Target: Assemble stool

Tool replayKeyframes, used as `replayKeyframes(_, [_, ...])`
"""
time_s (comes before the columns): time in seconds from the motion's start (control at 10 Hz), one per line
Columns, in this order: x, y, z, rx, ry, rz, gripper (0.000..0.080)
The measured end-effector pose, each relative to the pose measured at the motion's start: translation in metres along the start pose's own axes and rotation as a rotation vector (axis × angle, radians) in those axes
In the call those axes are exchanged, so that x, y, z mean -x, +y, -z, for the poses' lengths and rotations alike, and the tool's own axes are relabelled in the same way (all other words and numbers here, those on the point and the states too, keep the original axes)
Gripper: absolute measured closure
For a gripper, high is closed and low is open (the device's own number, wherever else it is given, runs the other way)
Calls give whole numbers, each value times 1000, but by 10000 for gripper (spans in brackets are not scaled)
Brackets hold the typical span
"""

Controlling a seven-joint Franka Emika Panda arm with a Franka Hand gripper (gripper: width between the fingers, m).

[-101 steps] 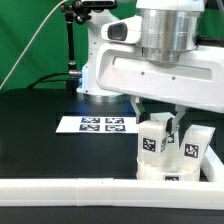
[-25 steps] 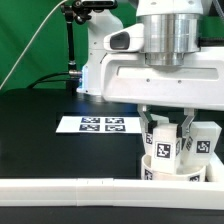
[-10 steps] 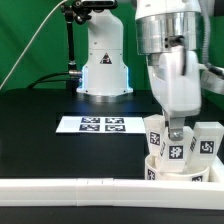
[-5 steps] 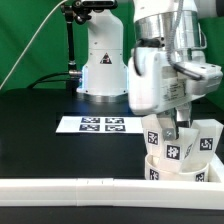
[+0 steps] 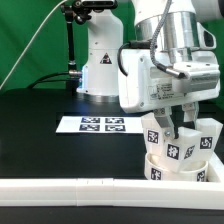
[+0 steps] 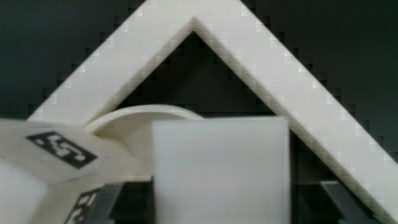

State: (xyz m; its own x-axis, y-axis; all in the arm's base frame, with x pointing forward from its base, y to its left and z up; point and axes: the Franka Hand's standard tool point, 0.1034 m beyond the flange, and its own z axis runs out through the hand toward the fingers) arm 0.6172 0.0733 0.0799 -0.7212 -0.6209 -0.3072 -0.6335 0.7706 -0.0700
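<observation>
The stool's round seat disc [image 5: 178,171] lies rim up at the exterior view's right, against the rail. Three short white tagged legs stand in it: one at the back left [image 5: 154,131], one in front [image 5: 176,150], one on the right [image 5: 209,139]. My gripper [image 5: 184,126] comes down from above and is shut on the top of the front leg. In the wrist view that leg [image 6: 222,165] fills the gap between my dark fingers [image 6: 125,205] of the gripper [image 6: 222,208]. Another tagged leg [image 6: 50,160] and the seat rim [image 6: 143,114] show beside it.
The long white L-shaped rail [image 5: 80,190] runs along the front edge, and its corner [image 6: 196,35] shows in the wrist view. The marker board [image 5: 95,124] lies flat on the black table, at the seat's left. The arm's base [image 5: 103,60] stands behind.
My hand has turned about its upright axis while staying over the seat, still closed on the front leg. The seat and the other legs have turned and shifted a little to the right.
</observation>
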Motion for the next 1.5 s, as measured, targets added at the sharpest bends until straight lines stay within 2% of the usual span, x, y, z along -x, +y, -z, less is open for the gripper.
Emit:
replayKeyframes(0.3, [-1, 0, 0, -2, -10, -70, 462])
replayKeyframes(0.6, [-4, 0, 1, -25, -52, -169, 462])
replayKeyframes(0.7, [-4, 1, 1, -23, -50, -163, 361])
replayKeyframes(0.8, [-4, 1, 0, -24, -48, -128, 361])
replayKeyframes(0.9, [-2, 2, 1, -17, -43, -70, 230])
replayKeyframes(1.0, [4, 2, 7, 2, -38, 13, 175])
replayKeyframes(1.1, [12, 1, 13, 19, -39, 96, 175])
replayKeyframes(1.2, [16, -4, 17, 8, -49, 196, 155])
replayKeyframes(1.5, [12, -4, 14, 2, -37, 380, 150])
